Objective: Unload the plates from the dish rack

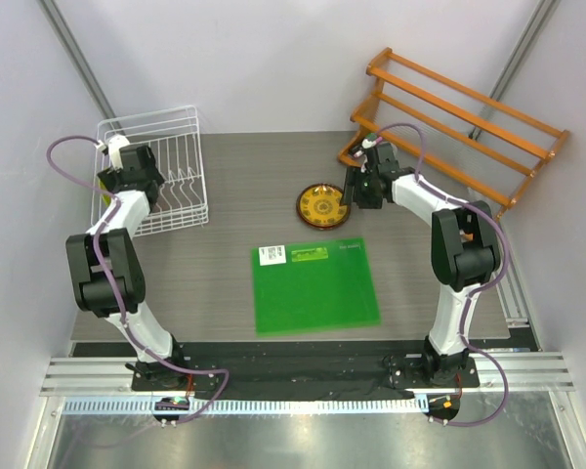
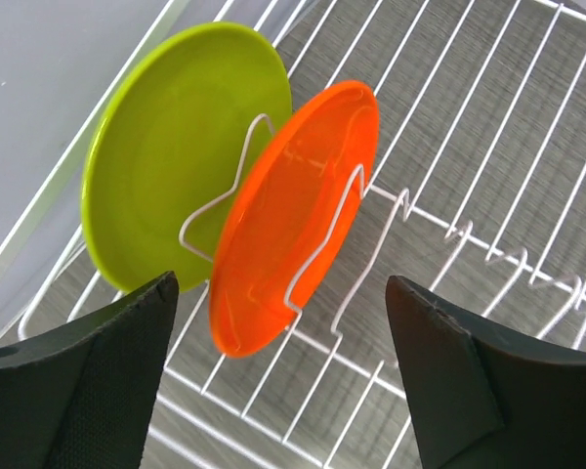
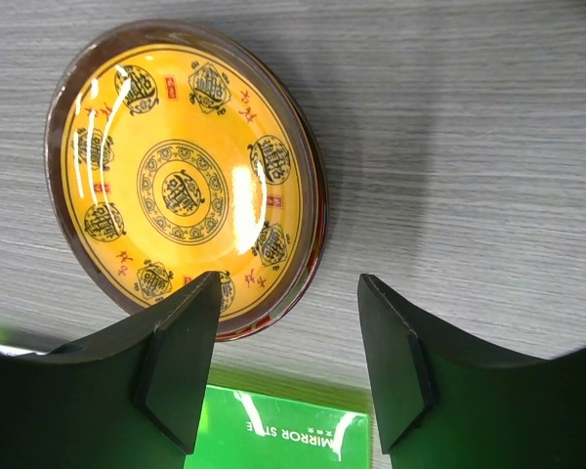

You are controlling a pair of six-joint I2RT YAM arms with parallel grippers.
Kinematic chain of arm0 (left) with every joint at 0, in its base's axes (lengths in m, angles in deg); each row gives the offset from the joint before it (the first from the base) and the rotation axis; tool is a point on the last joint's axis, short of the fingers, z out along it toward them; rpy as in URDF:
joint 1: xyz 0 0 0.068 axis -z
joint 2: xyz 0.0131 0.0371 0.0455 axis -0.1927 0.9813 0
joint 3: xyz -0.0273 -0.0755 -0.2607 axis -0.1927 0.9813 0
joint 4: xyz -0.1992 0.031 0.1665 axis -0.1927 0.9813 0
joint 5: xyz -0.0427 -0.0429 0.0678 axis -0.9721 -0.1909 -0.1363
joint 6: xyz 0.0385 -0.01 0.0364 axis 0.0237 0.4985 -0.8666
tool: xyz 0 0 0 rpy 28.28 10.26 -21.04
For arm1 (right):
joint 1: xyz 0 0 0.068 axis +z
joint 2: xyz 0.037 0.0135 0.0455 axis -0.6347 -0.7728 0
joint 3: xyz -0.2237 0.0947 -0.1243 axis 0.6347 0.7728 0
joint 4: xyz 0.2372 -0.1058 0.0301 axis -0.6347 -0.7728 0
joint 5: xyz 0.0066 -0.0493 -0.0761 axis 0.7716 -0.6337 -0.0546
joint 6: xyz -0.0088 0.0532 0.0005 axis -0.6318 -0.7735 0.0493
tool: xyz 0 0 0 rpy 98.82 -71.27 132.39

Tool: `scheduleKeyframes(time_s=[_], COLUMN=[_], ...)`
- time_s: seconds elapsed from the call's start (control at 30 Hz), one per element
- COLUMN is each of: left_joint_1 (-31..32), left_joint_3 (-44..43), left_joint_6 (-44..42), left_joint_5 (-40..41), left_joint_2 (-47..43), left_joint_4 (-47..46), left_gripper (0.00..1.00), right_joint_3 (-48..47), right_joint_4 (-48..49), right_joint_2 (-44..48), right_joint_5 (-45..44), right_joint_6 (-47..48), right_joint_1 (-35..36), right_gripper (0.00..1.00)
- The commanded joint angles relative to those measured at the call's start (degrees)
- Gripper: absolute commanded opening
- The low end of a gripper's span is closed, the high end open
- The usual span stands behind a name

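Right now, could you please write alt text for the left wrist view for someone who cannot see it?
A lime green plate and an orange plate stand on edge among the wire prongs of the dish rack, the orange one overlapping the green. The left gripper is open in front of them, its dark fingers at the bottom corners.

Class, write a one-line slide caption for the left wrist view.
Open left claw above the lime green plate and orange plate standing in the white dish rack.
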Motion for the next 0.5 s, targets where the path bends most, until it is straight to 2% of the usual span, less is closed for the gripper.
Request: scheduleKeyframes(time_s=[0.0,0.03,0.07,0.23,0.37,0.47], left_joint_1=[-1.33,-1.42,-1.68,-2.65,-2.74,-2.74], left_joint_3=[-3.44,-3.35,-3.26,-4.4,-3.44,-3.17], left_joint_6=[-0.46,-0.46,-0.46,-0.55,-0.37,-0.55], left_joint_5=[-0.92,-0.39,-0.3,-0.56,-0.56,-0.39], left_joint_2=[2.53,3.06,3.41,5.52,5.0,4.91], left_joint_4=[-3.31,-3.4,-4.7,-4.01,-4.54,-4.72], left_gripper=[0.82,0.81,0.76,0.68,0.49,0.41], right_joint_3=[-1.14,-1.14,-1.14,-0.97,-0.97,-0.97], right_joint_4=[1.44,1.44,1.44,1.44,1.44,1.44], right_joint_2=[-0.32,-0.31,-0.23,0.56,0.39,0.21], right_joint_5=[1.46,1.54,1.54,1.54,1.63,1.72], right_joint_6=[0.57,0.66,0.75,0.84,0.83,0.75], right_joint_1=[0.0,0.0,0.0,0.0,0.0,0.0], right_gripper=[0.63,0.63,0.63,0.62,0.62,0.62])
